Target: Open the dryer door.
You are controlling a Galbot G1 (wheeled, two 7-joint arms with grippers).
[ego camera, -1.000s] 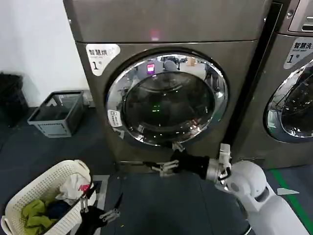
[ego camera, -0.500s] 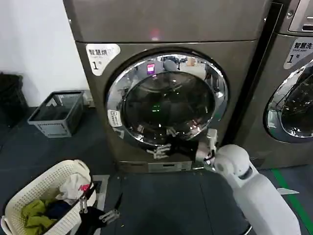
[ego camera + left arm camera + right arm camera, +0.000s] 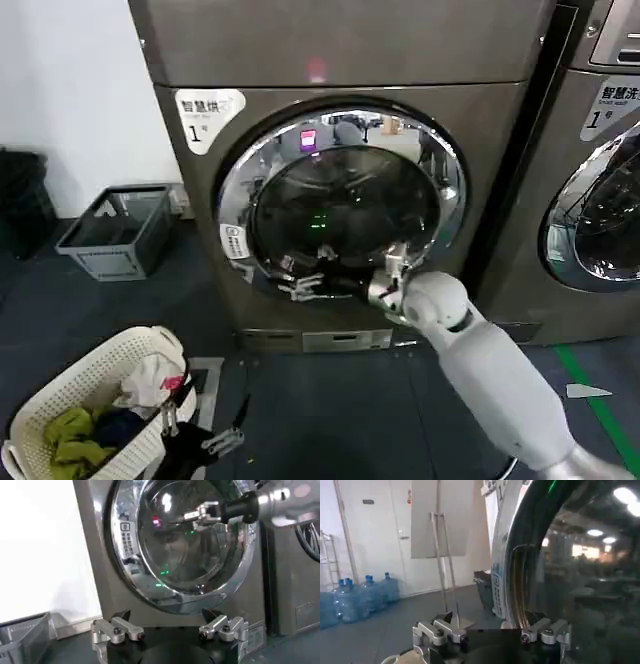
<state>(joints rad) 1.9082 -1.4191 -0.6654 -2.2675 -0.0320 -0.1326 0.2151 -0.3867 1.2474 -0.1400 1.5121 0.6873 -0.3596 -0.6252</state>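
The dryer door (image 3: 340,200), a chrome ring around dark glass, sits flush against the machine front. My right gripper (image 3: 298,278) reaches across the door's lower part to its lower-left rim and is open. In the right wrist view the right gripper (image 3: 492,630) has the chrome rim (image 3: 512,580) just ahead, in line with the gap between its fingers; whether they touch it I cannot tell. My left gripper (image 3: 235,422) hangs low beside the laundry basket, open and holding nothing. The left wrist view has the left gripper (image 3: 170,630) facing the door (image 3: 185,545), with the right gripper (image 3: 192,516) in front of the glass.
A white laundry basket (image 3: 90,385) with clothes stands on the floor at the near left. A grey crate (image 3: 115,235) sits left of the dryer. A neighbouring machine (image 3: 600,200) with its own chrome door stands to the right. Water bottles (image 3: 350,597) line a far wall.
My right arm has risen from near the floor below the door and moved left to the door's lower-left rim. The left arm has stayed still.
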